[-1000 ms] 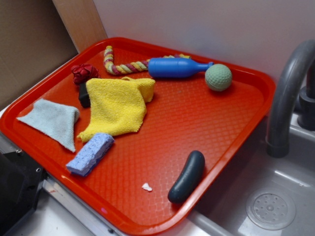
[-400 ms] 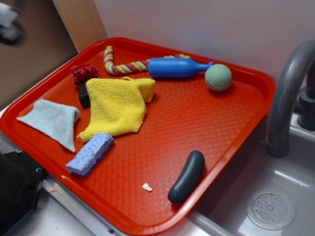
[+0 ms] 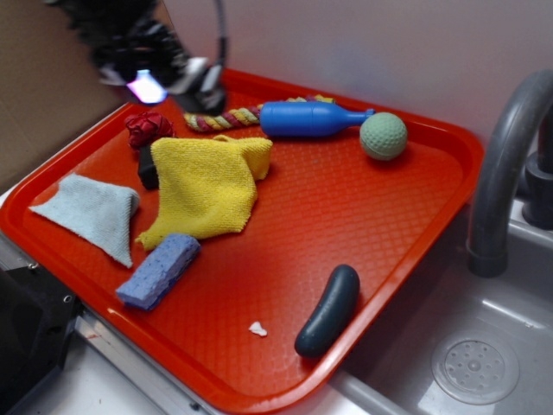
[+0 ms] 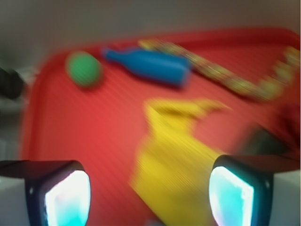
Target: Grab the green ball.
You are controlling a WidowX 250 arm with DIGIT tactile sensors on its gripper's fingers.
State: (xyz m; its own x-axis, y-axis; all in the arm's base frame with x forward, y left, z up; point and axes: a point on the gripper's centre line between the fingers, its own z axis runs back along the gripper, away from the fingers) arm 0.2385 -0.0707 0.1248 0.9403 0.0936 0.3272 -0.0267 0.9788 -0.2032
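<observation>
Exterior view shows the gripper [image 3: 160, 78] has just come in at the far left corner of the red tray [image 3: 449, 186], fingers spread apart and holding nothing, so the reach is only starting. Going right, the yellow cloth [image 3: 207, 186] and blue bottle toy [image 3: 307, 119] lie on the way. The green ball [image 3: 383, 136] sits far right, just beside the bottle's tip.

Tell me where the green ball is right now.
In the exterior view the green ball sits on the red tray near its far right corner, just past the tip of the blue bottle toy, untouched.
</observation>
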